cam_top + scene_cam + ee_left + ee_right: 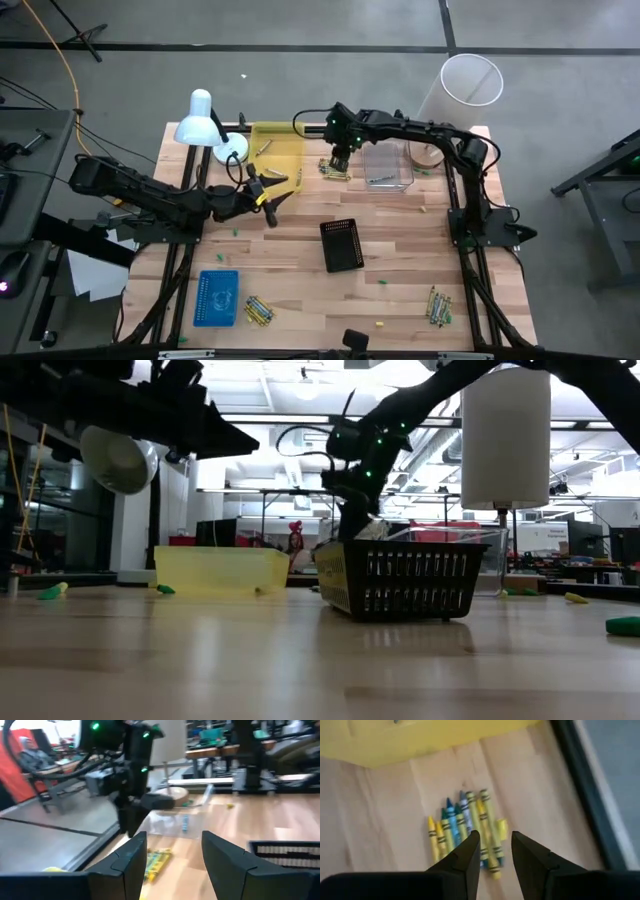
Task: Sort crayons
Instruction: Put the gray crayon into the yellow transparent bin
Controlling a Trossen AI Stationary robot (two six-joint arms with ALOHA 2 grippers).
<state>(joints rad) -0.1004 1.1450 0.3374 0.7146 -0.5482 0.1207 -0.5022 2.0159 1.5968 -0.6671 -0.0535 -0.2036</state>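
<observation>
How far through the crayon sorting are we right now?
Early. Done: a few crayons lie in the yellow tray and the clear tray. In hand: the right gripper, open and empty, hangs over the crayon cluster between those trays. The left gripper waits open by the yellow tray. Left: the front clusters; the black basket looks empty.

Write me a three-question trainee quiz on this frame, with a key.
1. True or false: the right gripper hangs with open fingers above the crayon pile beside the yellow tray.
2. Which container sits nearest the table's middle? A) black basket B) clear tray C) blue tray
3. Fill in: the left gripper is open and holds ____.

Key: 1 true; 2 A; 3 nothing
</observation>
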